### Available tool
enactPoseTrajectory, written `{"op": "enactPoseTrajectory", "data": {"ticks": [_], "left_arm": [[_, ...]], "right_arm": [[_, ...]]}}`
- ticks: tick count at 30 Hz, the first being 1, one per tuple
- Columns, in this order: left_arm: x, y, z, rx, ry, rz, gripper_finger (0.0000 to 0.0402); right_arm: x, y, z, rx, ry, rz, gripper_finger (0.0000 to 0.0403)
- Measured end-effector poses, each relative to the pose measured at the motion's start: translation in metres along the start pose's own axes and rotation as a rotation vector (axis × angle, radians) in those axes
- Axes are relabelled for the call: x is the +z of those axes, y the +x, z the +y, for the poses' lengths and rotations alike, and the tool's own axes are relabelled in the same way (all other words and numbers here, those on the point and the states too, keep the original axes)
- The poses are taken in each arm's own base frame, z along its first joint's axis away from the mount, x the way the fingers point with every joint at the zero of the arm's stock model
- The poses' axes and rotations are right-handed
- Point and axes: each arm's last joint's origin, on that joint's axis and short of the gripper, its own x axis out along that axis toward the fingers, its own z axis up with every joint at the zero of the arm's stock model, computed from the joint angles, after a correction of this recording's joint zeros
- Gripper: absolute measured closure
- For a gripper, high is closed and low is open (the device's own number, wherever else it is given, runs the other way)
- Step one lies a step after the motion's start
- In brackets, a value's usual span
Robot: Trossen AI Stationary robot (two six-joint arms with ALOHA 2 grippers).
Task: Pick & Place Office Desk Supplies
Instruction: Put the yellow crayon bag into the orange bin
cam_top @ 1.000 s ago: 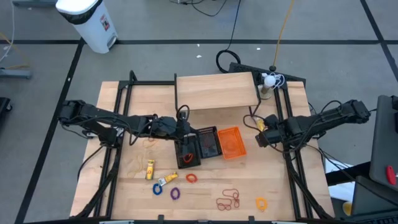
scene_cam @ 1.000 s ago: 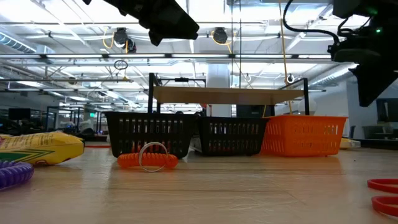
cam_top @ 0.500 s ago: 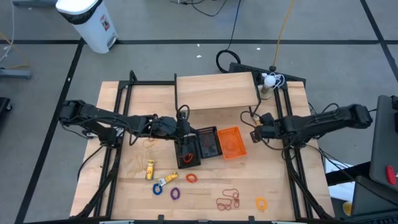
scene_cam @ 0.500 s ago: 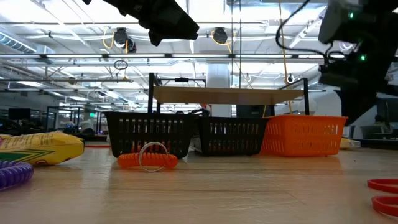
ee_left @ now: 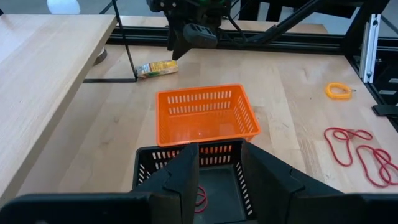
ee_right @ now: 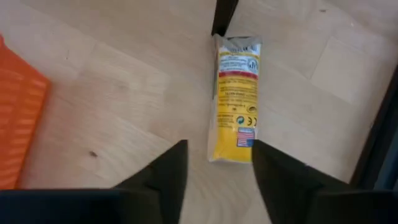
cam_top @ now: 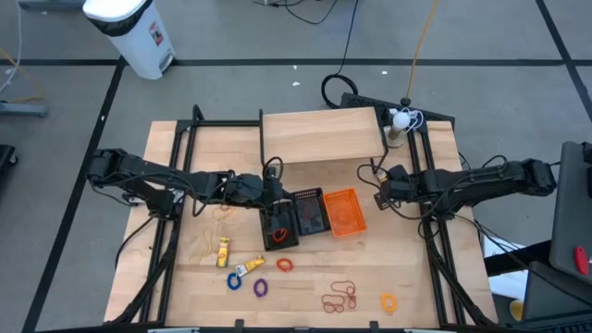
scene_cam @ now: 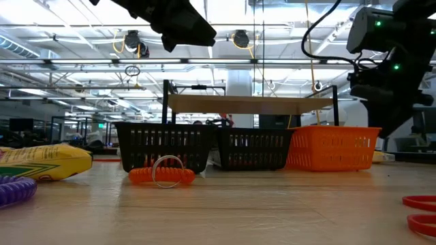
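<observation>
My right gripper (ee_right: 219,149) hangs open just right of the orange basket (cam_top: 342,211). It points down at a yellow oblong pack (ee_right: 235,99) that lies flat on the table by the shelf's leg; its fingers stand apart above the pack's near end. My left gripper (ee_left: 219,149) is open and holds still over the black baskets (cam_top: 296,220); a red loop (ee_left: 200,198) lies in the basket below it. Loose supplies lie on the near table: two more yellow packs (cam_top: 223,252), an orange coil (cam_top: 284,265), a purple ring (cam_top: 260,288), red loops (cam_top: 339,298) and a yellow ring (cam_top: 388,302).
A raised wooden shelf (cam_top: 321,135) on black legs stands behind the baskets. Black frame rails run along the table's left and right sides. Thin tan loops (cam_top: 205,242) lie at the near left. Bare wood shows between the baskets and the loose items.
My right gripper has swung toward the table's far edge and a little left, sinking toward the table beside the orange basket.
</observation>
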Motion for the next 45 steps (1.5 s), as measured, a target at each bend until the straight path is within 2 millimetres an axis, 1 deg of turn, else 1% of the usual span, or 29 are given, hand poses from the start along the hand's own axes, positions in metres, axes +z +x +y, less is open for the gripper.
{"op": "enactPoseTrajectory", "data": {"ticks": [6, 8, 10, 13, 16, 22, 27, 30, 33, 36, 39, 43, 44, 45], "left_arm": [[-0.002, 0.000, 0.000, 0.002, -0.022, 0.019, 0.0277], [-0.002, 0.000, 0.000, 0.002, -0.022, 0.022, 0.0277], [-0.002, 0.000, 0.000, 0.001, -0.022, 0.024, 0.0277], [-0.002, 0.000, 0.000, 0.001, -0.036, 0.025, 0.0277], [-0.002, 0.000, 0.000, 0.001, -0.050, 0.025, 0.0277], [-0.002, 0.000, 0.000, 0.001, -0.046, 0.025, 0.0277], [-0.002, 0.000, 0.000, 0.001, -0.046, 0.025, 0.0277], [-0.002, 0.000, 0.000, 0.001, -0.045, 0.025, 0.0277], [-0.002, 0.000, 0.000, 0.001, -0.045, 0.024, 0.0277], [-0.002, 0.000, 0.000, 0.001, -0.045, 0.025, 0.0277], [-0.002, 0.000, 0.000, 0.001, -0.044, 0.025, 0.0277], [-0.002, 0.000, 0.000, 0.001, -0.042, 0.025, 0.0277], [-0.002, 0.000, 0.000, 0.002, -0.042, 0.025, 0.0277], [-0.002, 0.000, 0.000, 0.002, -0.042, 0.025, 0.0277]], "right_arm": [[0.001, 0.000, -0.001, -0.018, 0.005, -0.024, 0.0136], [0.003, 0.001, -0.002, -0.024, 0.015, -0.023, 0.0115], [0.004, 0.002, -0.004, -0.032, 0.025, -0.021, 0.0104], [0.004, 0.009, -0.007, -0.048, 0.029, -0.013, 0.0100], [0.002, 0.021, -0.011, -0.045, 0.033, -0.017, 0.0103], [-0.001, 0.043, -0.015, 0.023, 0.061, -0.003, 0.0104], [-0.004, 0.054, -0.018, 0.071, 0.093, 0.002, 0.0104], [-0.005, 0.056, -0.019, 0.068, 0.110, 0.000, 0.0108], [-0.005, 0.056, -0.019, 0.065, 0.127, -0.001, 0.0125], [-0.005, 0.056, -0.020, 0.063, 0.130, -0.001, 0.0161], [-0.005, 0.056, -0.019, 0.067, 0.131, -0.002, 0.0222], [-0.005, 0.056, -0.018, 0.085, 0.120, 0.003, 0.0339], [-0.005, 0.056, -0.017, 0.104, 0.107, 0.006, 0.0349], [-0.004, 0.056, -0.016, 0.125, 0.098, 0.010, 0.0349]]}}
